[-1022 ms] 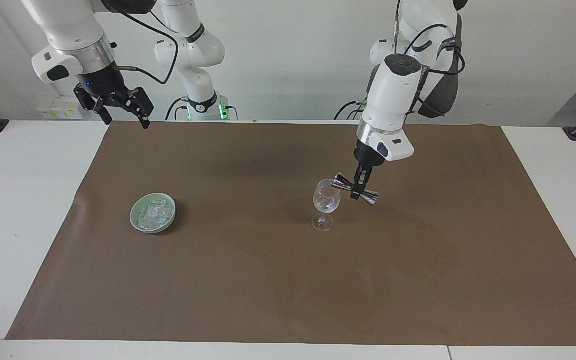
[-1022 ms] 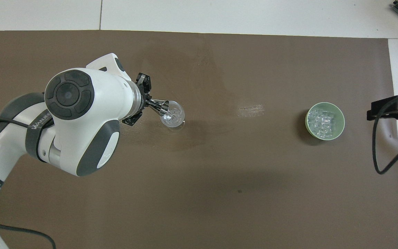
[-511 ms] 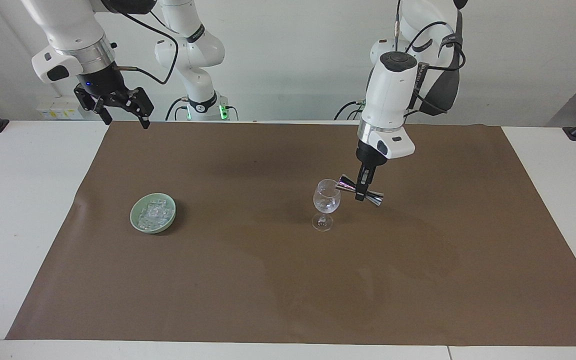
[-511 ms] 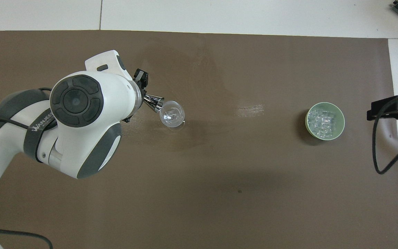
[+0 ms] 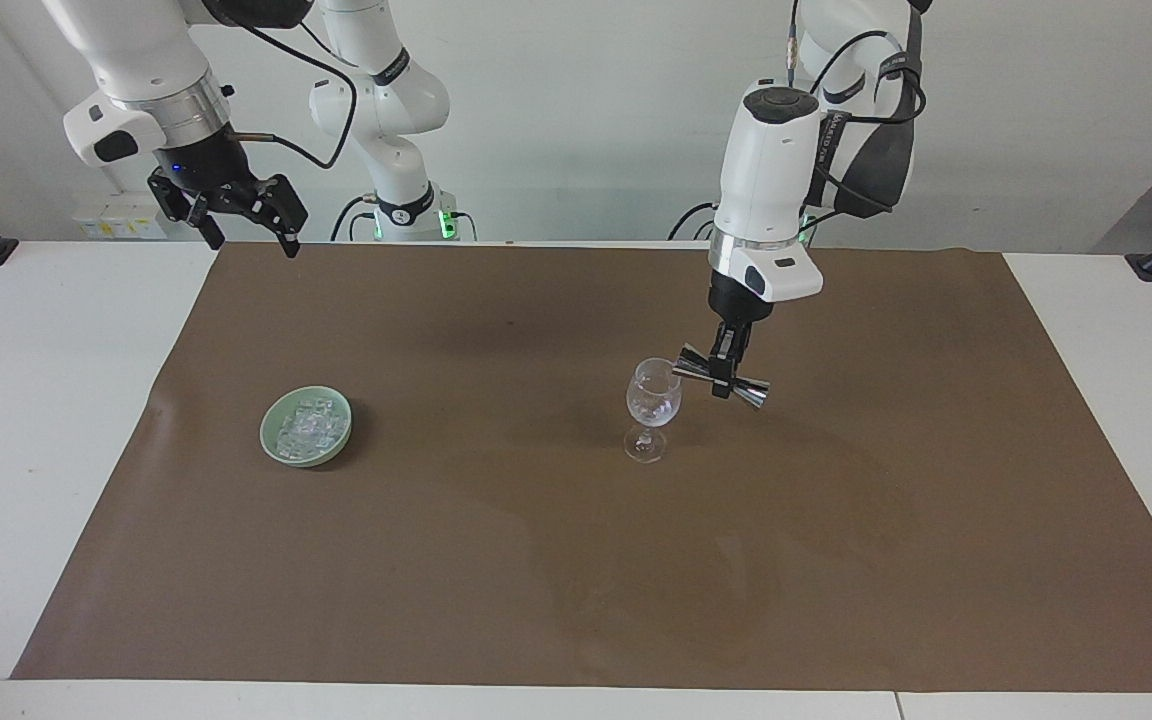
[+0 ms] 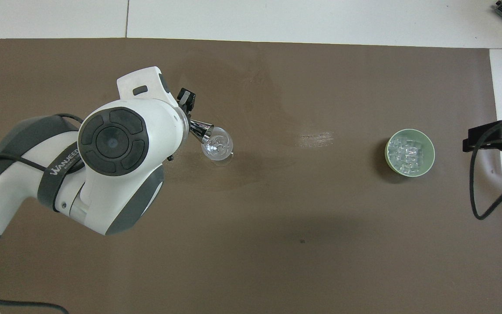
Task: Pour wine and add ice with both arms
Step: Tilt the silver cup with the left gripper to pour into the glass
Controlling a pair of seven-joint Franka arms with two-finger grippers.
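Facing view: the left gripper [image 5: 723,372] hangs over the brown paper mat [image 5: 576,600], its 2 fingers clamped on the waist of a shiny metal double-cone jigger [image 5: 721,378]. The jigger lies nearly level, 1 cone mouth at the rim of the clear stemmed wine glass [image 5: 652,408], which stands upright on the mat. The ice [image 5: 310,426], a heap of small clear cubes, sits in a shallow pale green round bowl [image 5: 276,452] on the mat toward the right arm's end of the table, well apart from the glass. The right gripper [image 5: 248,232] waits raised over the mat's edge at that end, its 2 fingers spread wide and holding nothing.
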